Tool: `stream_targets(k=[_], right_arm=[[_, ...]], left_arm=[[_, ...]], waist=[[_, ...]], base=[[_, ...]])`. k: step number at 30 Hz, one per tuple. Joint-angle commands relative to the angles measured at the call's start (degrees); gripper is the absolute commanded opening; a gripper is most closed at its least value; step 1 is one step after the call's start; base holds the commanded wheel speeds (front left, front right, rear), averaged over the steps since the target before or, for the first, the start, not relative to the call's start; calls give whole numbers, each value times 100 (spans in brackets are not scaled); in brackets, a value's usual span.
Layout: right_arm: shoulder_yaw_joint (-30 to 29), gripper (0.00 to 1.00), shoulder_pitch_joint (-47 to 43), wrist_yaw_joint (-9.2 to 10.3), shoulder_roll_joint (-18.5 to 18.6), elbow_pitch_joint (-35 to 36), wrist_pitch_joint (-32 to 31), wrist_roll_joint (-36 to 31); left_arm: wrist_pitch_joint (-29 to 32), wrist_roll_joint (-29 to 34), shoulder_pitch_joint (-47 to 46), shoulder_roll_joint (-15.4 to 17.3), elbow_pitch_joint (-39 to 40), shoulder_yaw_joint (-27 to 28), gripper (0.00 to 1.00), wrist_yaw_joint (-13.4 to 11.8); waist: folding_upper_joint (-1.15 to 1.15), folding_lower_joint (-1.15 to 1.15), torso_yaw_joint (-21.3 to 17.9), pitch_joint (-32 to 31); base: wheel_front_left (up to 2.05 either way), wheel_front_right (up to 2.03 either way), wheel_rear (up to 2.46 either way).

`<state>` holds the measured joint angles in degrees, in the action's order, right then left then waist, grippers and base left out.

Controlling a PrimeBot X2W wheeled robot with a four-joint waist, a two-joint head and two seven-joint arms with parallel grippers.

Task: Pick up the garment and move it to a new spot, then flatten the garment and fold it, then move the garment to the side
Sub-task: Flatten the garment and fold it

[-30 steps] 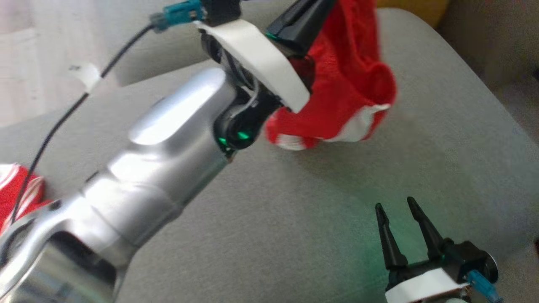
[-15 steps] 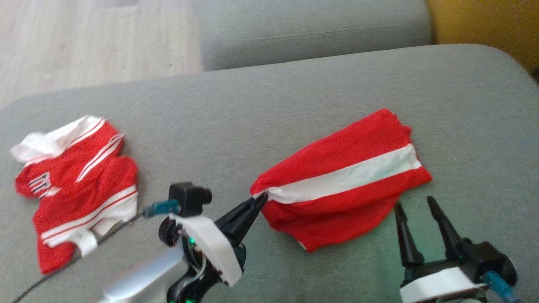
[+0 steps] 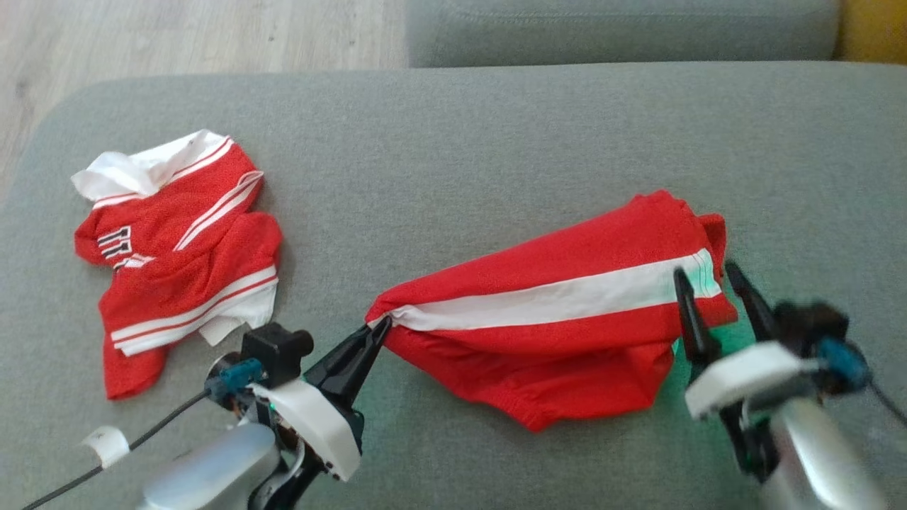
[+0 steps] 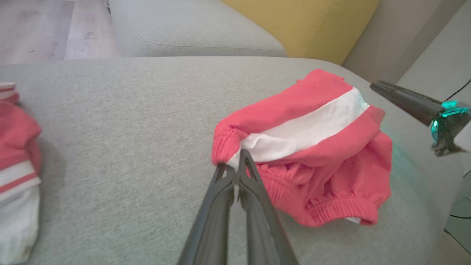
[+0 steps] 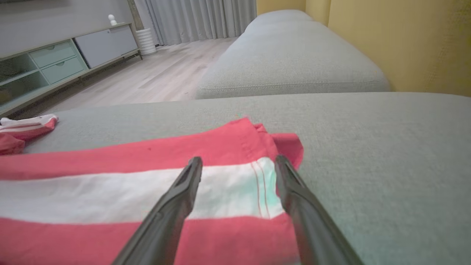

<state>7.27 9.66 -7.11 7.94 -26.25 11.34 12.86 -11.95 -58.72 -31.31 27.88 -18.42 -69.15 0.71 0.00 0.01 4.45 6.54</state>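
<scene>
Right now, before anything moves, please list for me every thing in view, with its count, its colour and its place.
shorts: one, red with a white stripe, middle-right of the near cushion
shirt: one, red and white, crumpled at that cushion's left end
near cushion: one, grey, under both garments
far cushion: one, grey, behind the near one
floor: one, pale wood, beyond the sofa
cabinet: one, pale, with drawers, across the floor
curtain: one, grey, far end of the room
yellow panel: one, beside the cushions
left gripper: one, dark, shut on the shorts' left end
right gripper: one, dark, open at the shorts' right end
</scene>
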Motion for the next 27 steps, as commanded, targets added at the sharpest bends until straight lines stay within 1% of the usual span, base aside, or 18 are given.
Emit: stream_targets(k=[1,2,3,6,11,16,22,27], right_arm=[[346,100,445,-37,168,-55,-137,285],[458,100,575,-37,235,-169,-227,436],[458,100,575,-37,235,-169,-227,436],[742,100,859,-37,442,-430,-417,766],[1094,100,1013,-37,725,-650,-606,1099],[1315,100,953,-37,881,-695,-503,1191],[1365,100,752,-37,892,-659,-150,1029],[1374,100,553,-37,810,-628,-132,1033]], left_arm=[[-109,115,-330,164,-18,210,0,-32],[-132,142,-348,162,-79,231,0,-35],[-132,142,-348,162,-79,231,0,-35],[-178,193,-404,133,-224,276,0,7],[-215,240,-476,67,-370,315,0,82],[-238,261,-471,6,-471,331,0,127],[-255,265,-404,-54,-544,332,0,140],[-263,252,-354,-67,-555,350,0,123]], waist=[[0,-1,75,82],[0,-1,100,105],[0,-1,100,105],[0,-1,190,172],[0,-1,306,233],[0,-1,359,212],[0,-1,392,112],[0,-1,395,47]], base=[[0,0,0],[0,0,0],[0,0,0],[0,0,0],[0,0,0],[0,0,0],[0,0,0],[0,0,0]])
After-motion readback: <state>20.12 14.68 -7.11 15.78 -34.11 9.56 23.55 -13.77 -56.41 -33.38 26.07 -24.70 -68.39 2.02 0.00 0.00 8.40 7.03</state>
